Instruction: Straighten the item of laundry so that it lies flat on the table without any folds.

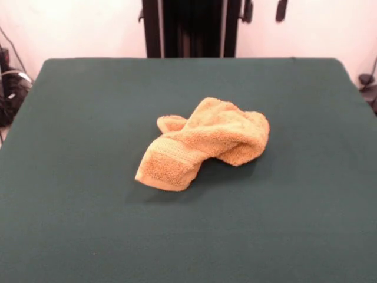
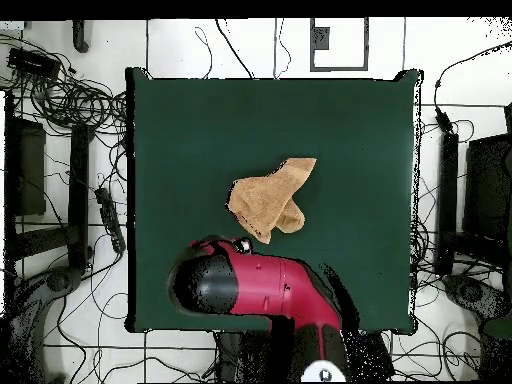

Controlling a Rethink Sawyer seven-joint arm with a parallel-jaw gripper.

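The orange-tan towel (image 1: 203,143) lies crumpled near the middle of the dark green table (image 1: 76,118). It is bunched into thick folds, with one banded hemmed corner sticking out toward the front left in the front view. It also shows in the overhead view (image 2: 268,198) as a folded lump on the table (image 2: 370,140). The red and black arm (image 2: 255,290) reaches over the table's robot-side edge and ends just short of the towel. The gripper itself is hidden under the arm, but the front view shows its two dark fingertips at the top edge.
The black pedestal (image 1: 191,26) stands behind the table's far edge. Cables and dark equipment (image 2: 60,150) lie on the floor around the table on both sides. Bare green surface surrounds the towel on every side.
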